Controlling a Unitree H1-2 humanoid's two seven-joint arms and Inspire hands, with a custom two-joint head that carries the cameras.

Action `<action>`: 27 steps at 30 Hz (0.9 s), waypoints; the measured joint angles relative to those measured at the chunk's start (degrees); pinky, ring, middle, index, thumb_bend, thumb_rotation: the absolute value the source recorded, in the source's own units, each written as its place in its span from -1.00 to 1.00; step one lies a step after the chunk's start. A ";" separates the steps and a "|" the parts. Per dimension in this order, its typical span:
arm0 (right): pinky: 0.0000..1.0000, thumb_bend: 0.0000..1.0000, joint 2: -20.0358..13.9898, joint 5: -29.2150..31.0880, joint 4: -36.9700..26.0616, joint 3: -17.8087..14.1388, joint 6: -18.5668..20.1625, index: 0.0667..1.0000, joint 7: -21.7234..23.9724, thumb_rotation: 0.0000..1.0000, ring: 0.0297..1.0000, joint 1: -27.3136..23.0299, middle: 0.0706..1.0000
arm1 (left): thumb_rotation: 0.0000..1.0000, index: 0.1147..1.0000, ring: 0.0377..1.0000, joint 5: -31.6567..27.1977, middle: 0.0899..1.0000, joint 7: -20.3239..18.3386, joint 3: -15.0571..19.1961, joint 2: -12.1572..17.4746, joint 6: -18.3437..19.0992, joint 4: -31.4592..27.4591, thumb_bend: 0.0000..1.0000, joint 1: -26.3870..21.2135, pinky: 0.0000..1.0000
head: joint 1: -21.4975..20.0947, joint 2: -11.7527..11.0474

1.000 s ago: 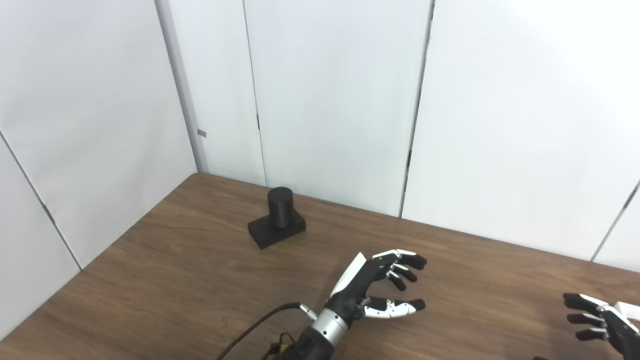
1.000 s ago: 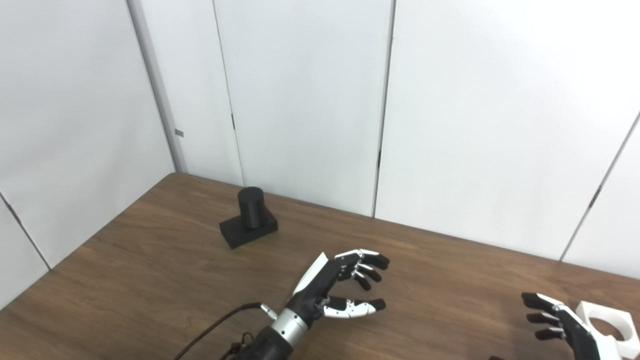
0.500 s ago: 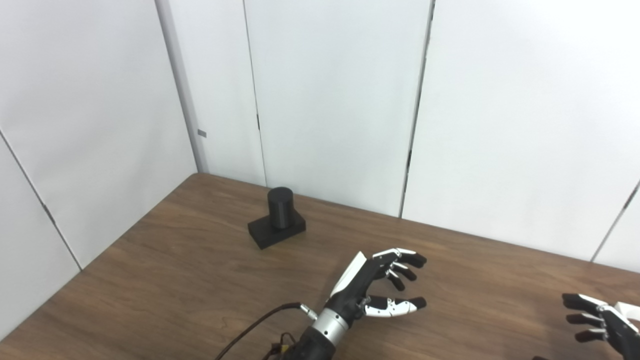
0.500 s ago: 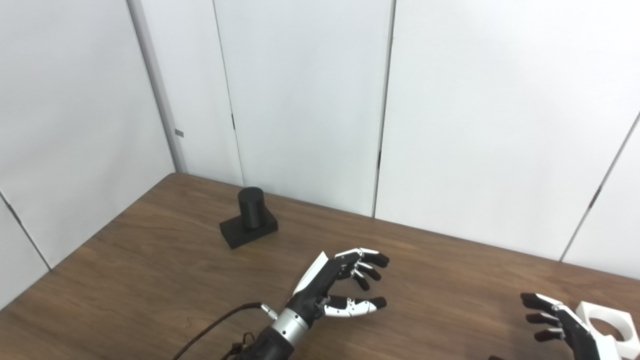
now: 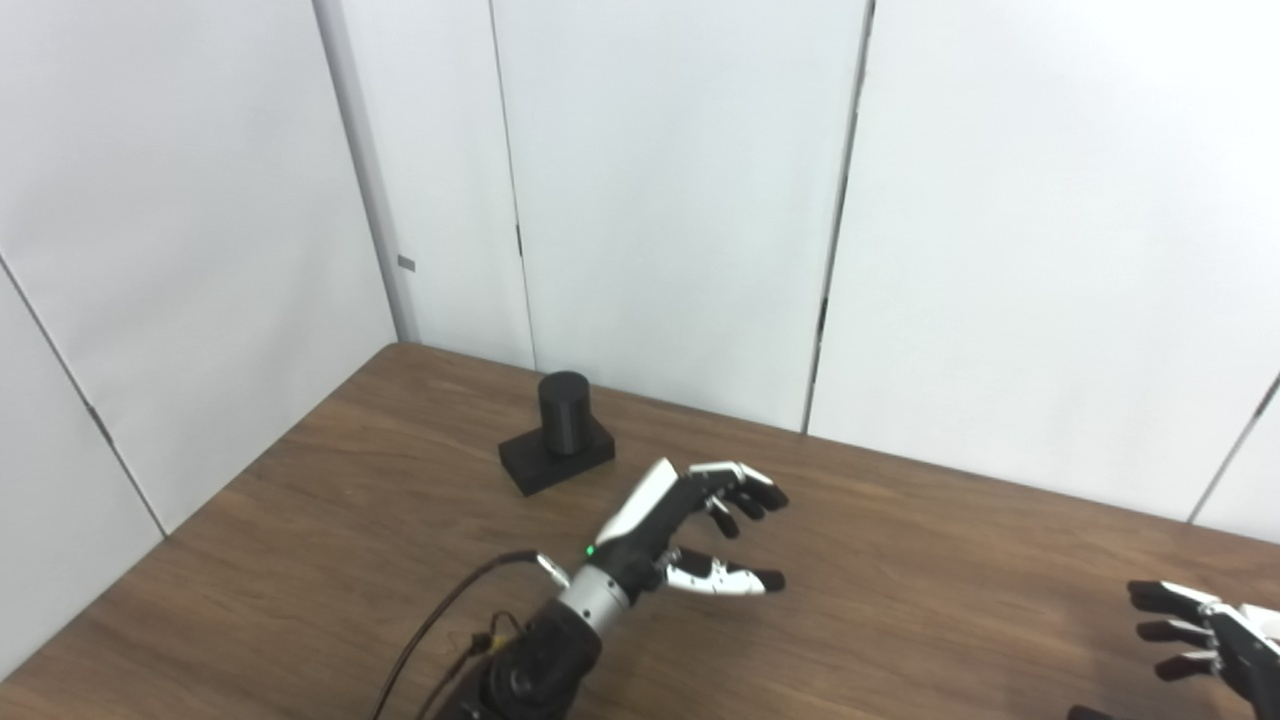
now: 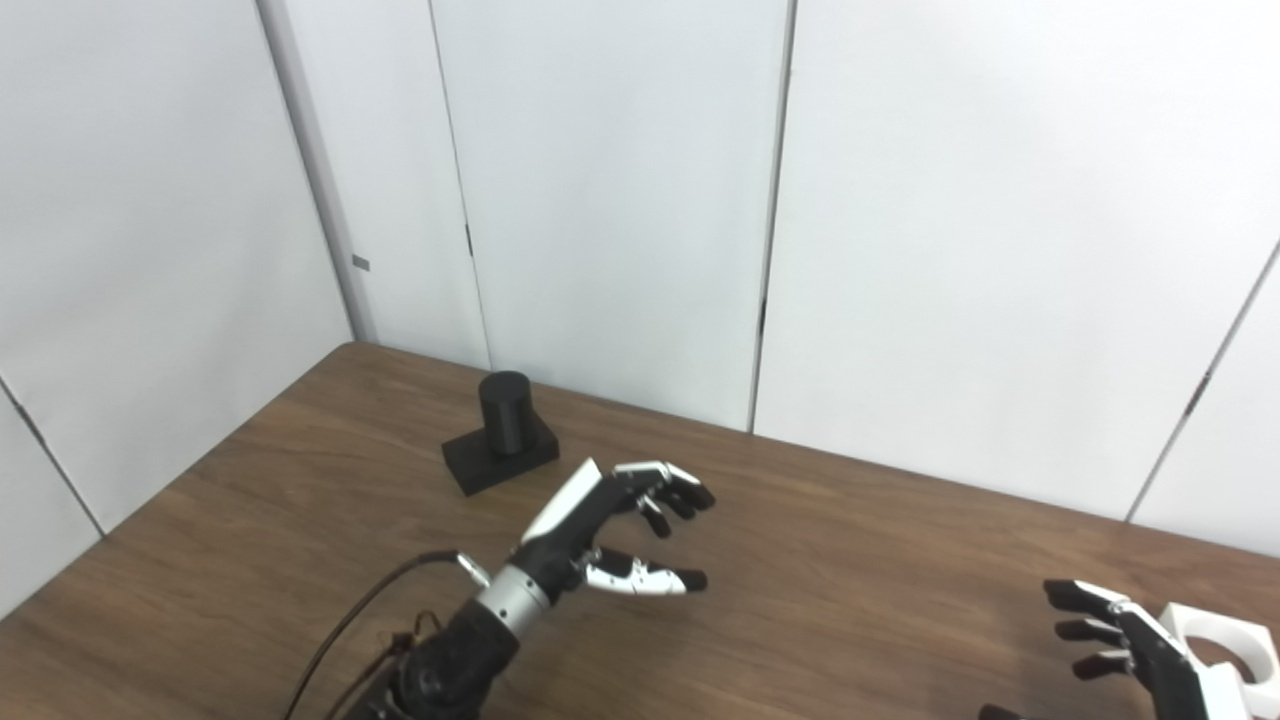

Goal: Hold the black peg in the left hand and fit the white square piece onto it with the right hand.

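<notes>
Our left hand (image 5: 690,530) has swung toward the peg (image 5: 563,415) at the table's (image 5: 330,560) far-left, fingers spread, empty; we'd grip that rigid, light-looking cylinder above its base, while the right hand (image 6: 1125,640) waits open beside the white piece (image 6: 1220,640).

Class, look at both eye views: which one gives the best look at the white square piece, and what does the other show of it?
The right eye view. There the white square piece shows its top face and round hole at the lower right edge, just behind the open right hand. The left eye view catches only a white sliver at the frame's right edge.
</notes>
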 measured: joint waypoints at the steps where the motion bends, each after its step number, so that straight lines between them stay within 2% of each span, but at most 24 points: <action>1: -0.02 0.14 0.00 0.04 0.00 0.00 0.00 0.35 0.01 -1.00 0.27 0.00 0.38 | -0.88 0.21 0.28 0.12 0.30 -0.01 0.23 0.13 0.62 -0.53 0.64 -0.02 0.04 | 0.09 0.09; 5: -0.02 0.14 -0.01 0.06 -0.06 -0.01 0.01 0.35 0.09 -1.00 0.27 0.01 0.38 | -0.91 0.23 0.39 1.42 0.38 0.00 1.49 1.00 3.75 -3.80 0.67 -0.21 0.19 | 0.26 -0.09; 10: -0.01 0.15 -0.01 0.17 -0.24 -0.22 0.04 0.33 0.16 -1.00 0.28 0.00 0.38 | -0.98 0.30 0.44 0.93 0.46 0.07 4.86 2.23 8.43 -6.44 0.64 -1.30 0.20 | 0.26 -0.09; 14: -0.03 0.14 -0.02 0.27 -0.32 -0.28 0.06 0.33 0.57 -1.00 0.26 0.01 0.37 | -0.95 0.34 0.41 -0.40 0.52 0.15 6.71 2.58 11.27 -7.83 0.65 -1.43 0.21 | 0.26 0.17; 23: -0.03 0.13 -0.01 0.27 -0.65 -0.62 0.71 0.32 1.08 -1.00 0.26 0.05 0.37 | -0.93 0.42 0.51 -1.57 0.59 3.42 10.84 2.47 11.70 -8.02 0.62 -3.42 0.33 | 0.00 0.70; 27: -0.03 0.13 -0.01 0.29 -1.85 -0.70 1.18 0.33 1.23 -1.00 0.26 0.19 0.37 | -0.80 0.42 0.66 2.01 0.63 4.43 10.81 5.02 12.15 -7.82 0.63 -5.57 0.49 | 0.00 0.79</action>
